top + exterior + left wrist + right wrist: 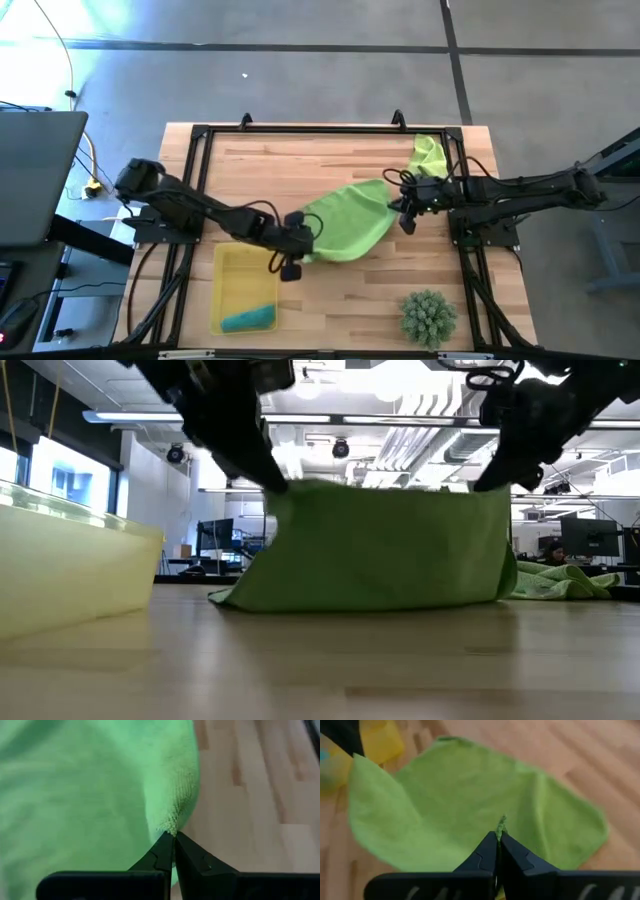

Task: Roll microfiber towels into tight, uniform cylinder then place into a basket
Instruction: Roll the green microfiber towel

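A lime green microfiber towel hangs spread between my two grippers over the middle of the table, its lower edge resting on the wood. My left gripper is shut on its left end, and my right gripper is shut on its right end. A second green towel lies crumpled at the far right. The yellow basket sits at the near left, with a rolled teal towel lying in its near end. My left gripper pinches a corner of the green towel between its two fingertips, slanting down from the table's left. The corner is lifted and the cloth falls away below it to the table. My right gripper pinches the towel's opposite upper corner between its fingertips, slanting down from the table's right. The cloth hangs below and spreads onto the table.
A spiky green ball-shaped plant stands at the near right. A black frame runs round the table's edges. Bare wood lies between the basket and the plant.
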{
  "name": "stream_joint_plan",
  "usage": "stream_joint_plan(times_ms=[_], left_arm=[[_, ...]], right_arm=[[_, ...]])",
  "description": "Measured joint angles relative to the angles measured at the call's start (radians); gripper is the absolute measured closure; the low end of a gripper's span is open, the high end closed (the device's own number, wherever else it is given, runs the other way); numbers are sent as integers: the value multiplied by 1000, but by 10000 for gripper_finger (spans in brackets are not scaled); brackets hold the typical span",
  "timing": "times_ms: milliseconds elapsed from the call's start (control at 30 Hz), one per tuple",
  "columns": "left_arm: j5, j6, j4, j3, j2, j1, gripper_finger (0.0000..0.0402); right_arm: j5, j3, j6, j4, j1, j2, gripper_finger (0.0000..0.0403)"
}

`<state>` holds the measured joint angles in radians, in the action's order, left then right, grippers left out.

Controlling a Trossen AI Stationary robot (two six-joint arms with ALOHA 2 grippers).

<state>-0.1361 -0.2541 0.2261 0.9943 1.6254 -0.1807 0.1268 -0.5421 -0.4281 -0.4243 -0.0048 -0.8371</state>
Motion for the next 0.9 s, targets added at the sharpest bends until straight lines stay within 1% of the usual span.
stream_joint_plan(times_ms=[67,133,200,300,367,467,600,667,800,900], left_arm=[[23,-4,-12,0,35,-11,399],[50,-5,-33,0,65,-21,399],[65,-5,-40,0,91,-33,399],[80,-6,-70,1,115,-51,399],[83,-8,-63,-1,118,-63,399],[83,-9,-78,0,116,-77,398],[86,-33,-93,0,116,-88,398],[106,-58,-90,0,116,-92,398],[124,-76,-74,0,116,-100,398],[125,-76,-55,0,116,-103,398]], right_arm=[[-29,0,-20,-19,0,-1,401],[-34,0,-20,-38,1,-3,388],[-34,1,-20,-57,1,-2,365],[-35,1,2,-81,1,3,318],[-50,1,75,-100,1,3,291],[-115,1,288,-147,1,2,267],[-198,-10,504,-140,18,4,263],[-214,-26,576,-157,29,4,267],[-212,-46,604,-145,46,3,277],[-245,-46,593,-117,71,-11,282]])
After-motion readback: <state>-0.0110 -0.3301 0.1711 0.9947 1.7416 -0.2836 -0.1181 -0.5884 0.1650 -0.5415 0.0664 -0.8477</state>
